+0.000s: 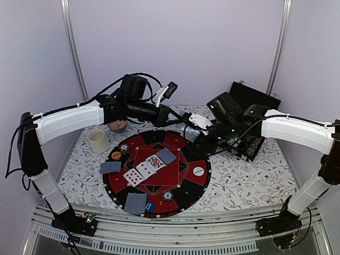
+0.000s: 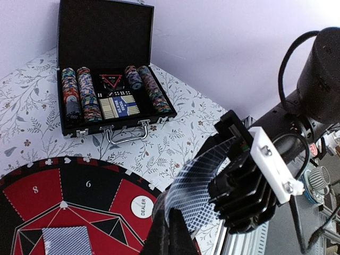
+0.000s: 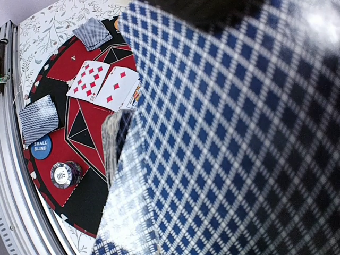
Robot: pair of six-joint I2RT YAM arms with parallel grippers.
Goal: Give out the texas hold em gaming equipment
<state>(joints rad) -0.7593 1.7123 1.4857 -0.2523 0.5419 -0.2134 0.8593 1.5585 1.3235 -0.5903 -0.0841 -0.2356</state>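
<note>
Blue-checked card (image 2: 194,180) (bowed) pinched by left end effector (image 2: 170,218), right end effector (image 2: 232,139) clamping deck (image 3: 114,146)

This is a robot lab booth: bare lilac walls (image 1: 175,37), metal poles (image 1: 73,48), a left arm (image 1: 69,123) and right arm (image 1: 295,133) bolted to a rail (image 1: 170,227) at a floral-clothed table (image 1: 249,175).

Face-up cards (image 1: 141,171) lie on the mat (image 1: 186,183), grey-blue face-down piles (image 1: 135,202) around, striped chips (image 2: 85,95) in the case (image 2: 106,32).
</note>
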